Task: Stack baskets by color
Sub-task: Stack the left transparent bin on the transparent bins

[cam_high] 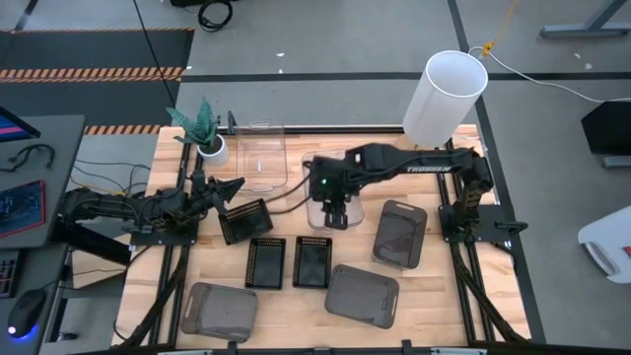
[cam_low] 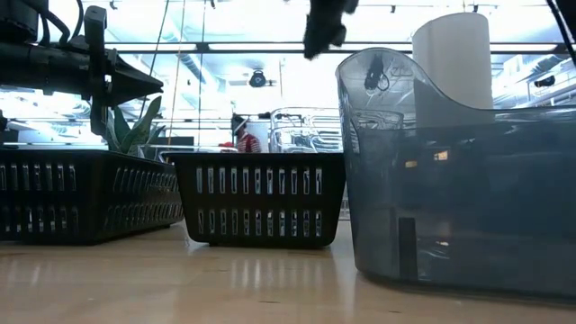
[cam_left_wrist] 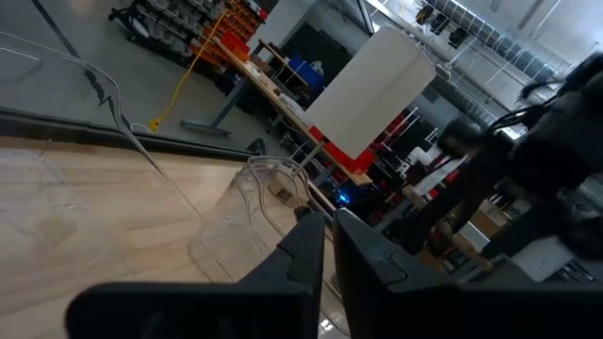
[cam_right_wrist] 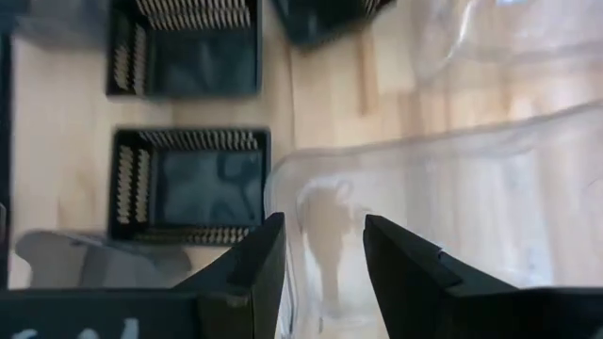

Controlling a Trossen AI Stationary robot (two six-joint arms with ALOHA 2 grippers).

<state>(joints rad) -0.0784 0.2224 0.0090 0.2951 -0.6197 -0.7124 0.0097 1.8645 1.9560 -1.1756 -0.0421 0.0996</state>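
Observation:
Two clear baskets show: one (cam_high: 261, 153) at the far side, one (cam_high: 333, 207) mid-table. My right gripper (cam_high: 335, 219) (cam_right_wrist: 320, 250) hangs open above the mid-table one (cam_right_wrist: 443, 179), clear of it; in the low view it is up high (cam_low: 324, 22). Three black slatted baskets (cam_high: 245, 219) (cam_high: 264, 261) (cam_high: 314, 261) and three dark grey baskets (cam_high: 399, 234) (cam_high: 362, 294) (cam_high: 219, 311) rest on their bottoms on the table. My left gripper (cam_high: 235, 187) (cam_left_wrist: 330, 247) is level and shut at the left, just beyond the tilted black basket, holding nothing.
A tall white cylinder (cam_high: 444, 99) stands at the far right corner. A small white plant pot (cam_high: 210, 148) stands at the far left, close to my left gripper. Bare wood shows along the table's right side (cam_high: 444, 286).

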